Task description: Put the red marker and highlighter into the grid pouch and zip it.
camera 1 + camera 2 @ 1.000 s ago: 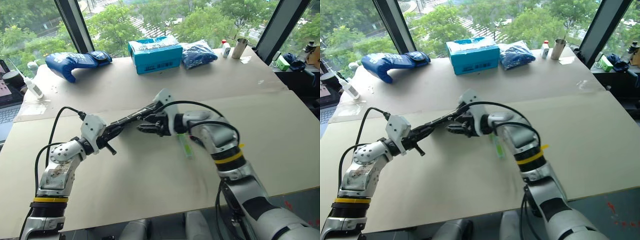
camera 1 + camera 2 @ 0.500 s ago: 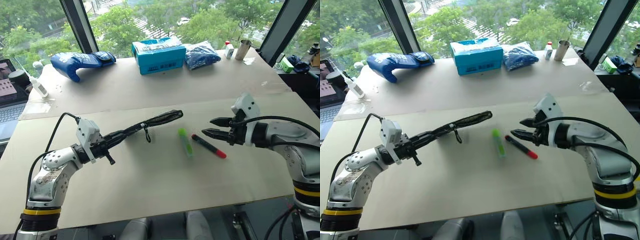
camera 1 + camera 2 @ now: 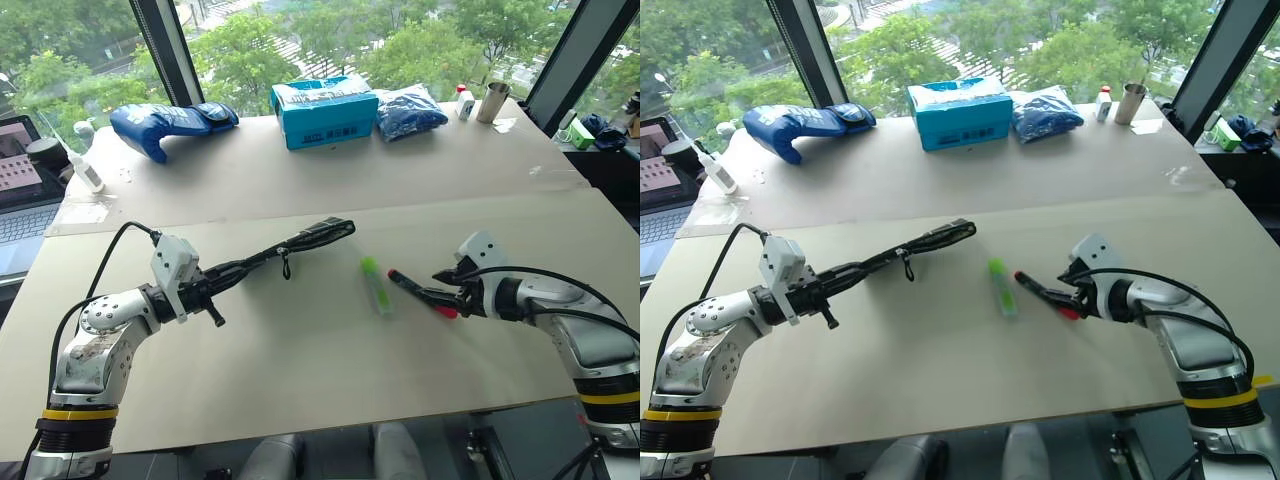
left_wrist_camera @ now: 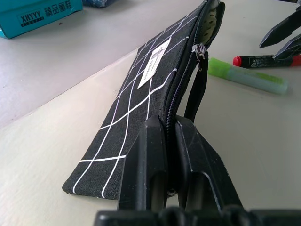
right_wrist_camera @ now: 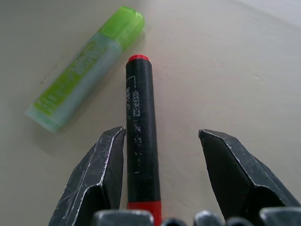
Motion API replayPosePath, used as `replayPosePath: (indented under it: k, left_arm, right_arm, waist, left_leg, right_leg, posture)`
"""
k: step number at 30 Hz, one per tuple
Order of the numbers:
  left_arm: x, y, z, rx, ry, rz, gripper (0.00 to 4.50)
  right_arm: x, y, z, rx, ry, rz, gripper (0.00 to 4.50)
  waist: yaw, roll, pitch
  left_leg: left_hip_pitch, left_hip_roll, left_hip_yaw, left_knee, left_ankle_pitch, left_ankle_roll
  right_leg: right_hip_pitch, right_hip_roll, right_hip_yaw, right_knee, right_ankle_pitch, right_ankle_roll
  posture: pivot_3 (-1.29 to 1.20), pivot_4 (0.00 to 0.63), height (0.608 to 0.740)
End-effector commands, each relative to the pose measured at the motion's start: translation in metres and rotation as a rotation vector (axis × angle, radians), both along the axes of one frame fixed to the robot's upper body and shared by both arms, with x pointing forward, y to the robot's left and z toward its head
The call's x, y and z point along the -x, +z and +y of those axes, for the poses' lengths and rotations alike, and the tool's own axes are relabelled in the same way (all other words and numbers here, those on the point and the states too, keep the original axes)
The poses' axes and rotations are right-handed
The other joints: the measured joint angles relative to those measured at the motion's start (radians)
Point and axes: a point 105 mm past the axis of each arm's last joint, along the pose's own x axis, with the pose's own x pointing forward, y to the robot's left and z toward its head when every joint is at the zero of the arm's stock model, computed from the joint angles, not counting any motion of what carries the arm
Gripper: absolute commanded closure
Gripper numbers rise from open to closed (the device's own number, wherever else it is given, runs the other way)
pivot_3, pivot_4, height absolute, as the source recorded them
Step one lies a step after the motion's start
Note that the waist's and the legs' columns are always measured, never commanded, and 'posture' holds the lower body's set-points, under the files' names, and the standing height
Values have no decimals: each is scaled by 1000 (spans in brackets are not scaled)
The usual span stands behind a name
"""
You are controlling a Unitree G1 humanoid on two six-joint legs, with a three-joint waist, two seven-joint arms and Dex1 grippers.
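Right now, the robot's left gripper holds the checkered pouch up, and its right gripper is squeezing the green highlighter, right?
Not quite. The right gripper is open around the red marker, not squeezing the highlighter lying beside it, as the right wrist view shows. The left gripper does hold the grid pouch.

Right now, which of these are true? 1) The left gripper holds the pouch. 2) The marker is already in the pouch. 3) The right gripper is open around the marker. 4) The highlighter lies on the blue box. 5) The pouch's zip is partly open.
1) True: the left gripper is shut on the pouch.
2) False: the marker lies on the table.
3) True: the right gripper is open, one finger on each side of the marker.
4) False: the highlighter lies on the table beside the marker.
5) True: the far end gapes.
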Motion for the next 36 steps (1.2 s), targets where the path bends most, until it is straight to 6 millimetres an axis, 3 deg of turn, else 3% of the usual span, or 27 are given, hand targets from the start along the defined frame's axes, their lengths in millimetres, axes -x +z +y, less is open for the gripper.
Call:
replayPosePath:
  k: [1,3,11,15,19,22,24,26,29,36]
  left_arm:
    - [6,5,-1,-11,-23,-7,4500]
    - [8,4,0,-10,-25,1,4500]
    - [9,5,0,-3,-26,2,4500]
    - [10,6,-1,0,-31,2,4500]
    - [10,5,-1,-2,-36,6,4500]
    - [9,4,-1,-8,-39,9,4500]
    - [7,4,-2,-9,-39,9,4500]
    - [5,4,-4,-4,-37,6,4500]
    - [5,3,-9,-3,-46,4,4500]
    - [4,3,-14,-4,-62,-2,4500]
  right_arm:
    - [-1,-4,-6,47,8,-6,1702]
    - [-2,-11,-9,61,0,17,1702]
    - [-3,-21,-6,83,7,55,3970]
    - [-11,-8,-7,69,-12,0,3968]
    - [-31,32,-3,43,-41,-135,3968]
    - [-26,89,35,-3,122,-274,3968]
    - [-9,110,68,40,306,-345,3968]
    - [7,113,89,103,438,-368,3968]
    - [14,106,98,220,527,-388,3968]
    - [-3,91,96,468,537,-448,3968]
  waist:
    - [0,0,0]
    - [1,0,0]
    - [1,-1,0]
    - [1,-1,0]
    - [-2,-1,0]
    - [-3,0,1]
    - [-4,0,1]
    - [-1,0,0]
    - [8,-3,-1]
    - [6,-4,0]
  left_leg:
    - [0,0,0,0,0,0]
    - [0,0,0,0,0,0]
    - [6,1,0,-1,0,0]
    - [8,1,1,-1,-1,1]
    - [8,1,1,-1,-1,1]
    - [7,2,3,-1,-1,1]
    - [5,2,4,-2,-1,1]
    - [3,5,4,-2,-1,1]
    - [4,8,3,-1,-4,0]
    - [1,5,6,1,-5,1]
  right_leg:
    - [0,0,0,0,0,0]
    - [0,0,0,0,0,0]
    - [6,1,0,-1,0,0]
    - [8,1,0,-1,0,0]
    - [7,1,1,-1,0,0]
    - [5,1,2,0,0,0]
    - [1,1,3,0,0,0]
    - [0,3,1,0,0,-1]
    - [2,4,-3,-1,1,-1]
    - [-1,2,-2,-1,1,0]
  posture:
    - [0,150,740]
    - [0,150,740]
    - [0,150,740]
    - [0,150,740]
    - [0,150,740]
    - [0,150,740]
    - [0,150,740]
    - [0,150,740]
    - [0,150,740]
    - [0,150,740]
